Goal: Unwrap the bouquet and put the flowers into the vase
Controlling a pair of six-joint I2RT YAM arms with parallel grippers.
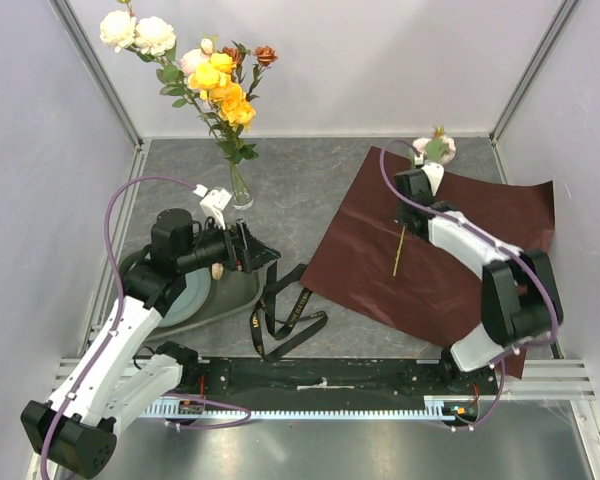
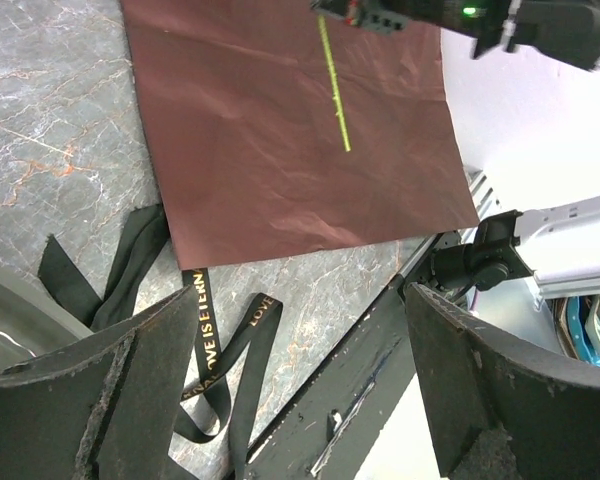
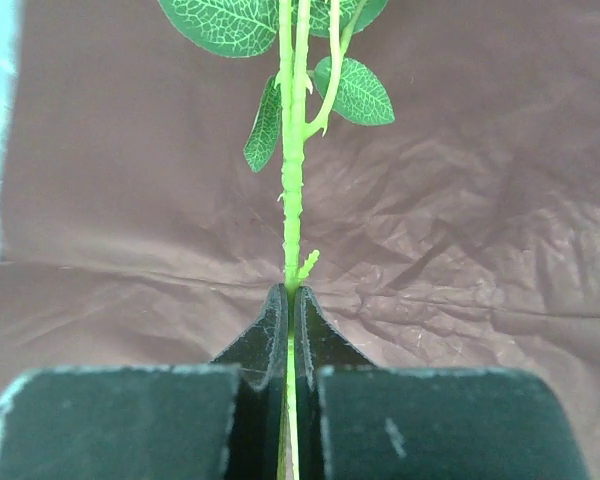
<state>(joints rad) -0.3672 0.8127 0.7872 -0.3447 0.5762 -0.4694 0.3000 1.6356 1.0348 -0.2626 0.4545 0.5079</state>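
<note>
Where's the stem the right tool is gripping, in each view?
Top external: stem right of centre, over the maroon paper.
Left wrist: stem top centre, over the paper.
Right wrist: stem vertical down the middle, pinched by the right tool.
Shared landmark: the maroon paper, in all three.

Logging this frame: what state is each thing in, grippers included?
vase: upright, holding several flowers.
loose flower: outside the vase, stem gripped, over the paper.
wrapping paper: opened out flat on the table.
ribbon: untied, lying loose on the table.
left gripper: open, empty.
right gripper: shut on the loose flower's stem.
</note>
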